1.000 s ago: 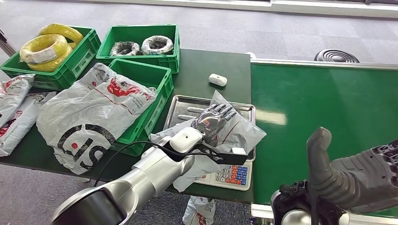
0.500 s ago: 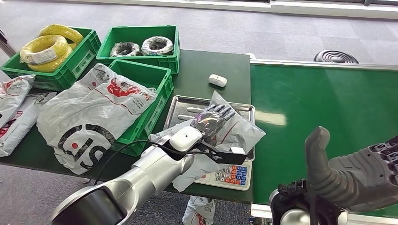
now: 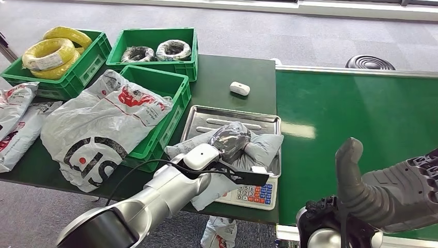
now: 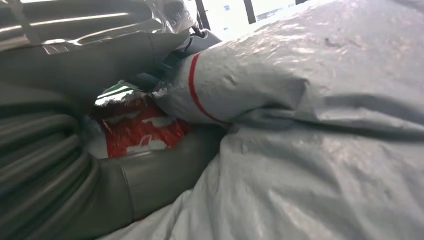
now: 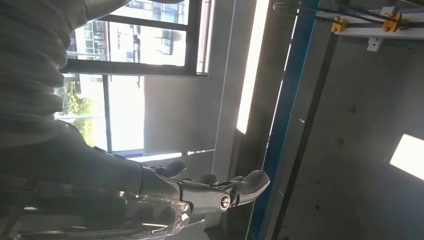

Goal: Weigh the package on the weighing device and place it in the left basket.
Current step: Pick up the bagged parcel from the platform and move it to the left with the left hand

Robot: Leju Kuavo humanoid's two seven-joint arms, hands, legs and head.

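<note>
Our left hand [image 3: 231,138] gripped the package [image 3: 258,149], bunching the grey bag where it lay on the scale [image 3: 206,117]. The green basket [image 3: 173,82] stood just beside, with another bag [image 3: 100,124] draped over it. Our right hand [image 3: 385,188] hung over the belt [image 3: 356,108], fingers spread, holding nothing.

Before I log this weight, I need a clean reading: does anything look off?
Yes: the grey package droops over the scale tray's front, hiding its display, and the left hand grips it, which may skew the reading.
</note>
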